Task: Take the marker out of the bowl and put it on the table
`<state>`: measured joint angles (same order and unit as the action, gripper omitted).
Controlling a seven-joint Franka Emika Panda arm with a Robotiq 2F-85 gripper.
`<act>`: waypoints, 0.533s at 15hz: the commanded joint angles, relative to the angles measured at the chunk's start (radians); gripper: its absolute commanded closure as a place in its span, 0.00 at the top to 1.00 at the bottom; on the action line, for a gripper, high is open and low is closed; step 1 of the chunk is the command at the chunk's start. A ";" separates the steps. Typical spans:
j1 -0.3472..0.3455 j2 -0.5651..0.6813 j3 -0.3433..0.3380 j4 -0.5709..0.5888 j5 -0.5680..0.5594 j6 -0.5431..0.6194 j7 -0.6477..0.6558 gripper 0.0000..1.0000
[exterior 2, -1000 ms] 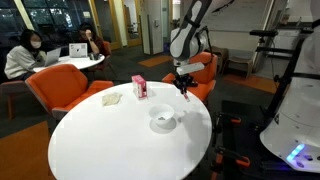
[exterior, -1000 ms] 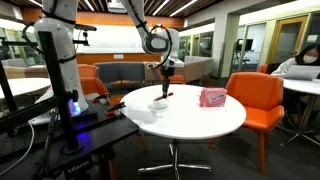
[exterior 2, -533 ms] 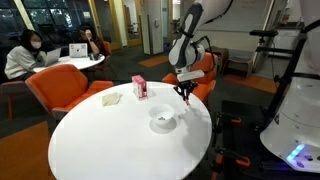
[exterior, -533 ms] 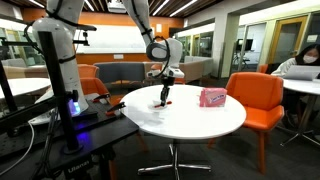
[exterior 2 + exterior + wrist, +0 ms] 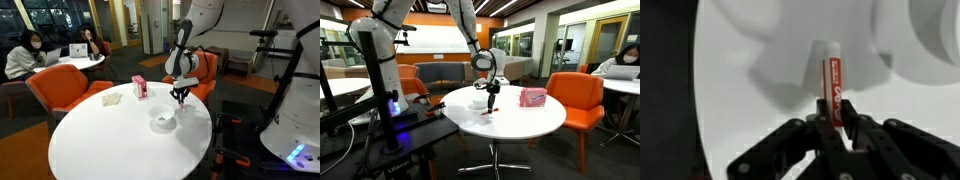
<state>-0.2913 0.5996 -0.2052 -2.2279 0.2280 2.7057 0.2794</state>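
My gripper (image 5: 492, 96) is shut on the marker (image 5: 832, 88), a short red pen that is held roughly level in the fingers just above the table (image 5: 542, 122). In an exterior view the gripper (image 5: 181, 97) is low over the table (image 5: 95, 145), just beyond the small white bowl (image 5: 163, 122) and off to its side. The wrist view shows the black fingers (image 5: 852, 135) clamped on the pen, with the white tabletop (image 5: 750, 100) below. I cannot tell whether the pen's tip touches the table.
A pink packet (image 5: 532, 97) (image 5: 140, 88) stands on the table, with a white napkin (image 5: 112, 98) near it. Orange chairs (image 5: 576, 98) (image 5: 62, 88) ring the table. The black bench (image 5: 405, 135) with the robot base is close beside it.
My gripper has come down toward the tabletop with the marker in it and shifted slightly sideways. The bowl and the packet have not moved.
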 commanded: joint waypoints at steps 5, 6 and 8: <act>-0.068 -0.001 0.069 0.022 0.086 0.167 -0.114 0.75; -0.080 -0.025 0.087 0.002 0.094 0.212 -0.137 0.83; -0.085 -0.104 0.117 -0.068 0.097 0.294 -0.172 0.98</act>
<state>-0.3510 0.6072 -0.1372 -2.1880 0.2979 2.9052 0.1758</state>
